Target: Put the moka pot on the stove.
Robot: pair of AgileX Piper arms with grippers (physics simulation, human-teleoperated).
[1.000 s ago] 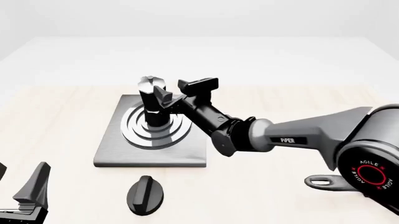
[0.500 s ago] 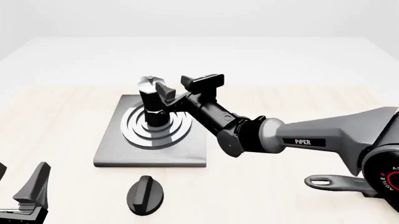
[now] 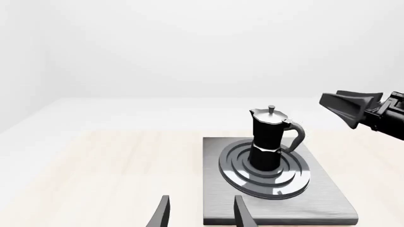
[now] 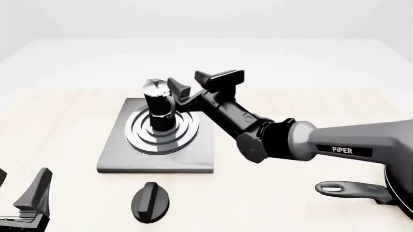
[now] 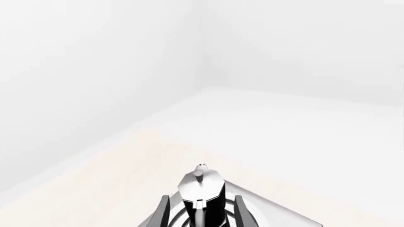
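Observation:
The moka pot (image 4: 158, 110) stands upright on the burner rings in the middle of the stove (image 4: 187, 157). In the left wrist view the moka pot (image 3: 268, 141) shows its handle free, the stove (image 3: 322, 201) under it. My right gripper (image 4: 200, 83) hangs open just right of the pot's lid, not touching it; the right gripper (image 3: 353, 109) sits clearly apart from the pot. In the right wrist view the pot shows at the bottom of the picture, with no fingers in sight. My left gripper (image 4: 19, 193) rests open at the near left corner, and the same gripper (image 3: 200, 215) holds nothing.
A black oval knob (image 4: 150, 202) lies on the table in front of the stove's near edge. A black pan handle (image 4: 348, 189) pokes in at the near right, under my right arm. The right arm's forearm crosses above the table right of the stove.
My right gripper has drawn back from the moka pot, moving right and slightly up with its fingers apart. The pot stays still on the burner. The left arm has not moved.

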